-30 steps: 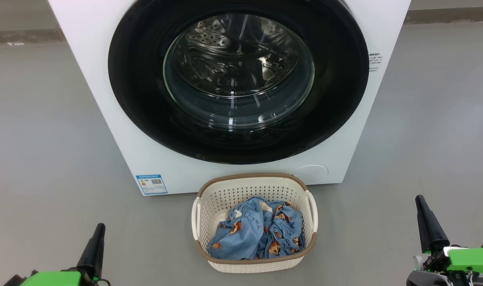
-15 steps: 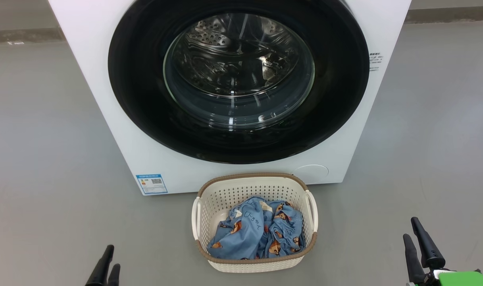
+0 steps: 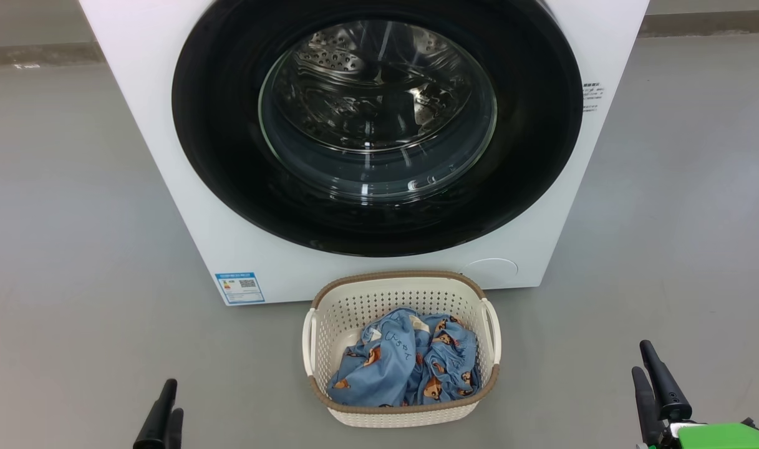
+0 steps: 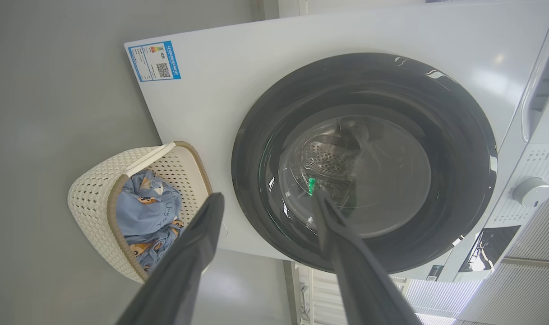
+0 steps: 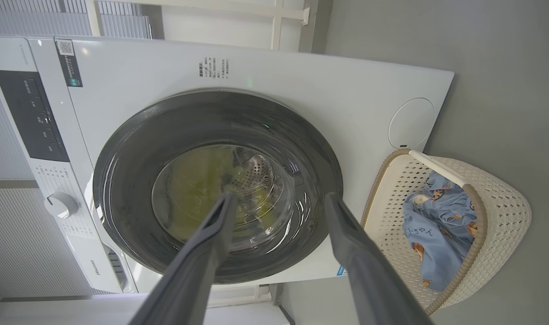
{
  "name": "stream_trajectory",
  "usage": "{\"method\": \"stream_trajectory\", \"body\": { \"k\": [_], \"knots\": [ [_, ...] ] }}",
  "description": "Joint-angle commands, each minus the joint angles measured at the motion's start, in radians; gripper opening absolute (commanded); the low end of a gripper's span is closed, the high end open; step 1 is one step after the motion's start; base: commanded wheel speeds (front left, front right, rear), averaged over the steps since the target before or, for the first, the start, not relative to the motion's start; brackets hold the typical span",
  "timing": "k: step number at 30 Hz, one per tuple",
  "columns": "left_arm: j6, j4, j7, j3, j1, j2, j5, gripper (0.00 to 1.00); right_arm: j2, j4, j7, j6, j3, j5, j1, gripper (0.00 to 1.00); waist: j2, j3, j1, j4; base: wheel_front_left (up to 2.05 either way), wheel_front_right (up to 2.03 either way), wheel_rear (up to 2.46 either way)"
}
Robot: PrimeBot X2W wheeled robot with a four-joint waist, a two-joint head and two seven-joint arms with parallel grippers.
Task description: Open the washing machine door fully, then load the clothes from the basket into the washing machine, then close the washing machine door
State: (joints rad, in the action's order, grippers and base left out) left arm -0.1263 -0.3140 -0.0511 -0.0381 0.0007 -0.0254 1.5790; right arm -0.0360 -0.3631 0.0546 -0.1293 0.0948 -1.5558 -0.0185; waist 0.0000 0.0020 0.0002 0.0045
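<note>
The washing machine (image 3: 167,187) stands white and large ahead of me. Its door (image 3: 217,156), with a glossy black rim and a glass bowl, lies flat against the front, and the steel drum shows through the glass. On the floor just in front sits the basket (image 3: 398,275), holding the crumpled blue bear-print clothes (image 3: 404,368). My left gripper (image 3: 173,399) is low at the basket's left and my right gripper (image 3: 641,357) low at its right, both well clear of it. In the wrist views the left gripper (image 4: 267,196) and right gripper (image 5: 279,196) stand open and empty, facing the door.
A blue label sticker (image 3: 239,287) and a round flap (image 3: 491,271) sit low on the washer front. A control knob (image 5: 62,205) and dark panel are at the washer's top. Grey floor (image 3: 73,249) spreads on both sides of the machine.
Both grippers have sunk lower in the head view and opened, so two fingers of each now show. The door, basket and clothes have not moved.
</note>
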Motion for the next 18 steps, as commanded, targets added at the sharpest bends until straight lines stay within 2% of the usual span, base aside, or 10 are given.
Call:
{"method": "stream_trajectory", "body": {
  "k": [1,18],
  "knots": [
    [-0.001,0.037,0.014,-0.002,-0.025,-0.026,-0.027,1.00,-0.018,0.023,-0.011,0.000,-0.006,0.030,-0.032,1.00,0.0000,0.000,-0.0001,0.001,0.00,0.00,0.00],
    [-0.002,0.063,0.060,0.015,-0.027,-0.043,-0.239,1.00,-0.041,0.031,-0.058,-0.001,-0.040,0.226,-0.046,1.00,0.0000,0.002,-0.0001,0.008,0.00,0.00,0.00]
  ]
}}
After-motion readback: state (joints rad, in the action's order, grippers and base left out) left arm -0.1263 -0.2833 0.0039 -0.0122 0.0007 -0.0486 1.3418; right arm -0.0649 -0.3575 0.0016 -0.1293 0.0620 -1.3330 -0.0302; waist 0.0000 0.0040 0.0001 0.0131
